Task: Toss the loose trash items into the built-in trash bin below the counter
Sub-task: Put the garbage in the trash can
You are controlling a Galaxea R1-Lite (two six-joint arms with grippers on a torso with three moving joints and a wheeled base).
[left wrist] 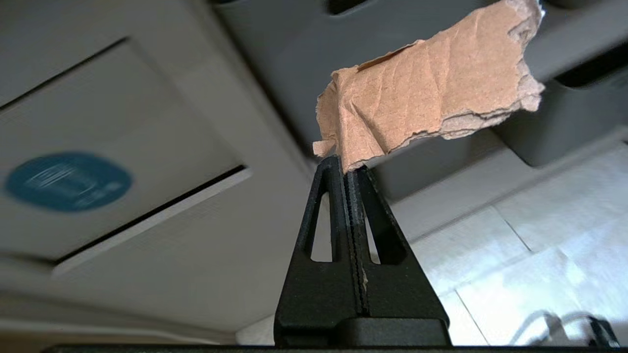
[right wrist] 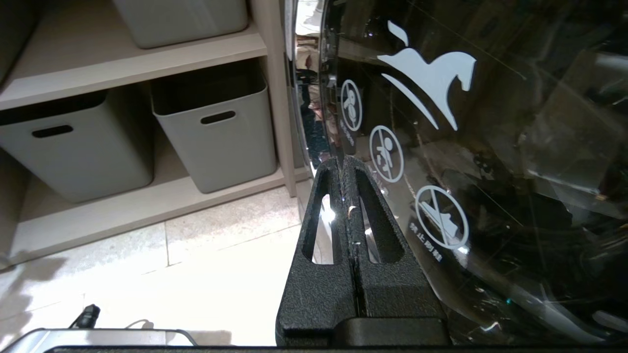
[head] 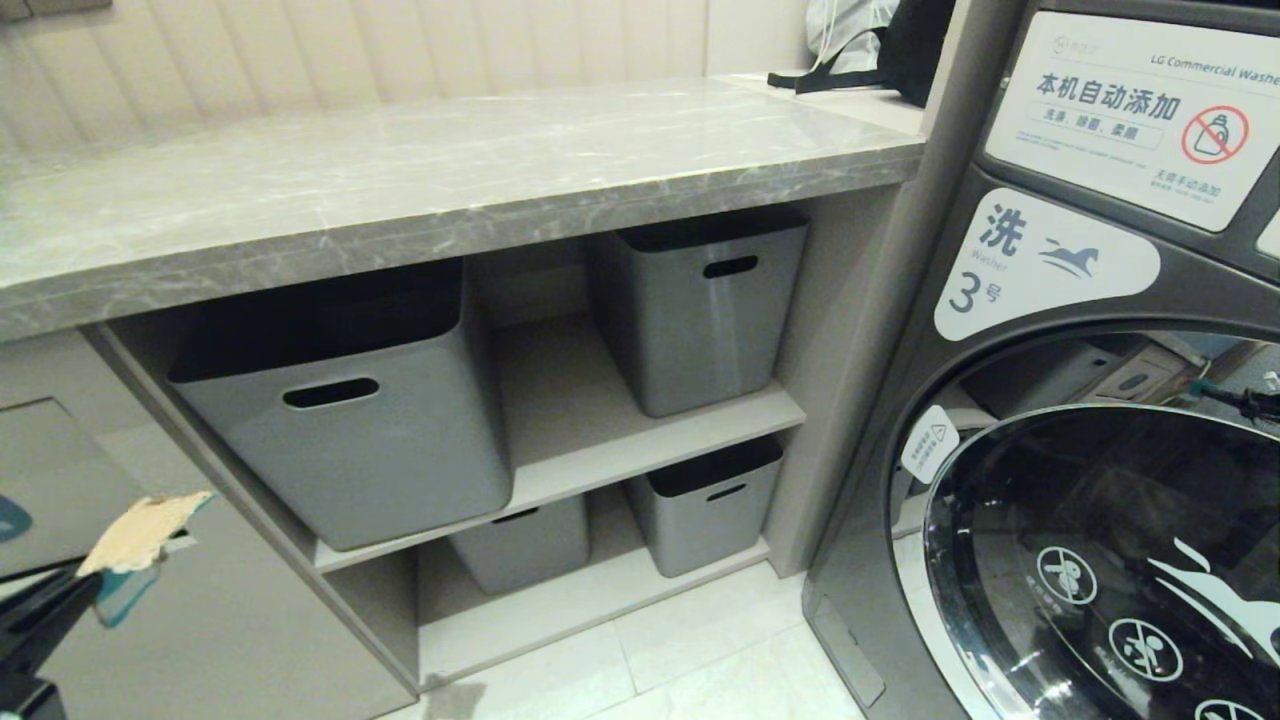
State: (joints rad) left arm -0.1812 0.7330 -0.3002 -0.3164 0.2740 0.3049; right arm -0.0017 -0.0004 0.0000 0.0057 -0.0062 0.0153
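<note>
Both the left gripper (left wrist: 348,169) and right gripper (right wrist: 346,164) are formed of matte black, textured plastic fingers pierced by long triangular cut-outs.

The left gripper (head: 85,580), a black two-fingered clamp, enters at the lower left of the head view, its arm a dark shape rising from the bottom-left corner and pointing up and to the right. In the left wrist view its ribbed black fingers (left wrist: 338,196) are pressed together at centre frame, pinching a torn, creased tan-and-turquoise wrapper strip (left wrist: 431,93). The right gripper (right wrist: 347,166), black and textured, stands at centre of the right wrist view with its fingers pressed flat together, nothing between them.
</note>
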